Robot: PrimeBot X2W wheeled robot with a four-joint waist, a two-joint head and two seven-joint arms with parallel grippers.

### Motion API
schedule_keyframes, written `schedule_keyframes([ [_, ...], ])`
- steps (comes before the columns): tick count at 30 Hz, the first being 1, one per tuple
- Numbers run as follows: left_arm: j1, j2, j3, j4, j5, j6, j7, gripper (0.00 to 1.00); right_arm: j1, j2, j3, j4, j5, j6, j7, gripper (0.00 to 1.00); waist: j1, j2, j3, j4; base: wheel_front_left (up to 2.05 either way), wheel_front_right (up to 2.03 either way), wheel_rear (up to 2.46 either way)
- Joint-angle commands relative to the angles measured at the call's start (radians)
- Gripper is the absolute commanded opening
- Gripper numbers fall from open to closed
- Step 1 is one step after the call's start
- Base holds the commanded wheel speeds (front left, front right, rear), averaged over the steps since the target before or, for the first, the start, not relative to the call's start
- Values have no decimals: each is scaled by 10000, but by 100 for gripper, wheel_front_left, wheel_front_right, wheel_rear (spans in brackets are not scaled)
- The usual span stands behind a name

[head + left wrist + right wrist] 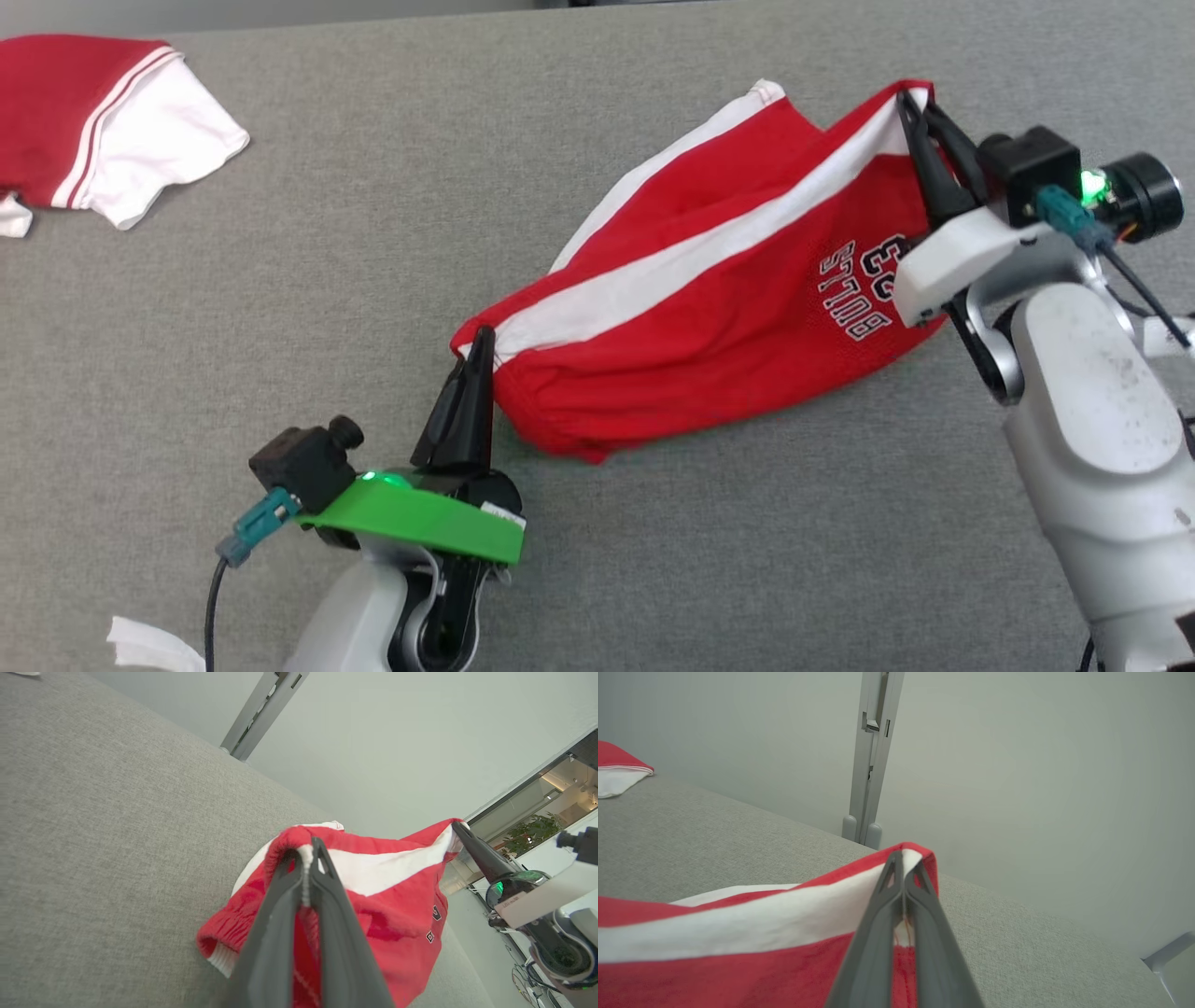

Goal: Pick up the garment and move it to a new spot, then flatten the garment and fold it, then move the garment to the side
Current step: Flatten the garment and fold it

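Grey fabric surface [373,327], pale wall [1017,765], metal post [871,765]. Angled in from opposite sides: left gripper [483,336] and right gripper [907,101], each clamped on one end of red garment [728,308].

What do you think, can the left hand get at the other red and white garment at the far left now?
Probably not yet. The left hand is shut on one end of the red shorts, which the right hand holds too. Nothing lies between it and the far garment.
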Motion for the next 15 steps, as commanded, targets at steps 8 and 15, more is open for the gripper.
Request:
schedule_keyframes([
  [8, -1071, -128, -125, 562, -439, -27, -6, 0, -2440, -364, 976, 2588, 337, -11, -186, 0, 0, 0, 1028, 953, 0, 0, 0],
  [15, -1521, -130, -489, 746, -823, -27, -5, 0, -3834, -485, 1394, 4621, 447, -11, -378, 0, 0, 0, 1442, 1261, 0, 0, 0],
])
